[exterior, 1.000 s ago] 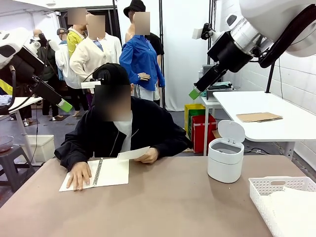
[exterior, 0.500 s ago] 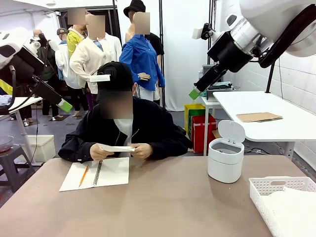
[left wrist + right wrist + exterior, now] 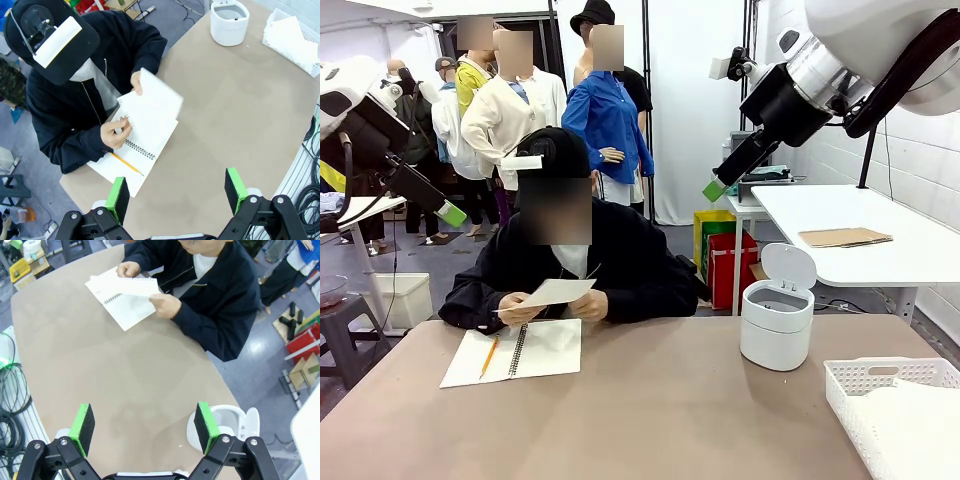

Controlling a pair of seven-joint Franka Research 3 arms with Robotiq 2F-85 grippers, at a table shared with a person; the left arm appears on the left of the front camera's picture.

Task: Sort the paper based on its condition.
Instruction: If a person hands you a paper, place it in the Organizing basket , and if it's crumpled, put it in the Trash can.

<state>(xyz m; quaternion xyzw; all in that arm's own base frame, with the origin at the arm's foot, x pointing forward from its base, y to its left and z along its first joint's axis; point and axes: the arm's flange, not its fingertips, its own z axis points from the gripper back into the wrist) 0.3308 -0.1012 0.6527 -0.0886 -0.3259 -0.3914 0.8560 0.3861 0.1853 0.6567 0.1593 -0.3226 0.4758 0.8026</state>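
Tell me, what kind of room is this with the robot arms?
Probably a robot lab or testing workshop. Two white robot arms hang the left gripper and right gripper above a table where a person holds paper, and bundles of cables lie beside it.

The right gripper (image 3: 144, 425) hangs above the brown tabletop (image 3: 100, 370), its green-padded fingers (image 3: 83, 426) standing wide apart. At the far side a person (image 3: 220, 295) holds one sheet of paper (image 3: 136, 287) with both hands (image 3: 167, 304), just over an open spiral notebook (image 3: 125, 310). A white bin (image 3: 227, 422) with raised lid stands near one finger.
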